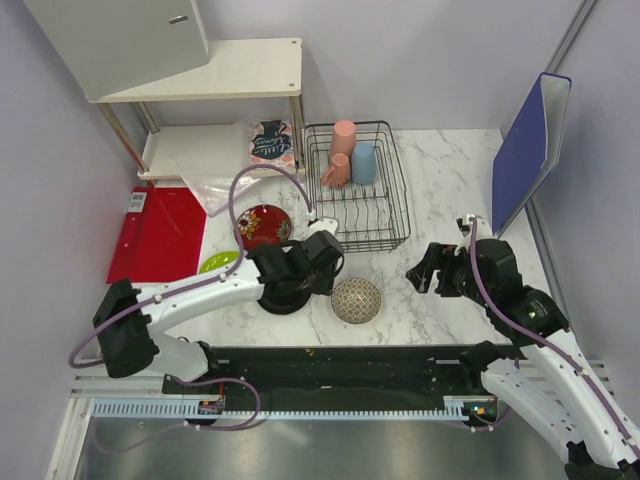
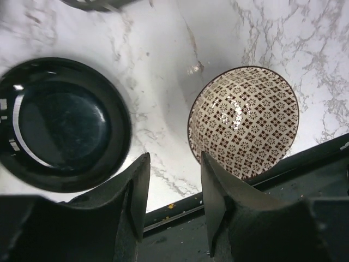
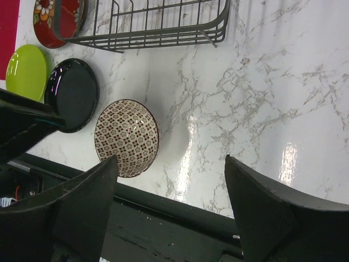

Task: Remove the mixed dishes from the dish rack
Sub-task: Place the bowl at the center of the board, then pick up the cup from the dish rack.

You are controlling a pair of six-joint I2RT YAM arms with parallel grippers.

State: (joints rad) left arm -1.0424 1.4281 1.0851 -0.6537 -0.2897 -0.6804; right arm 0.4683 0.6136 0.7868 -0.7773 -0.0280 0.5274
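Observation:
The dish rack [image 1: 380,225] stands at the back centre and holds a tall pink cup [image 1: 343,138], a small pink mug [image 1: 335,172] and a light-blue cup [image 1: 364,163]. On the marble to its left lie the dark red plate [image 1: 264,225] and the lime-green plate [image 1: 217,262]. The black plate [image 2: 60,123] and the patterned bowl [image 2: 245,120] sit near the front edge. My left gripper [image 2: 174,164] hangs open and empty between those two, well above the table. My right gripper [image 3: 170,164] is wide open and empty, right of the bowl [image 3: 127,137].
A white shelf [image 1: 230,75] with a floral packet [image 1: 271,142] and a clear bag [image 1: 215,185] stands at the back left. A red mat [image 1: 160,232] lies at the left, a blue folder [image 1: 530,140] leans at the right. A black rail [image 1: 340,365] runs along the near edge.

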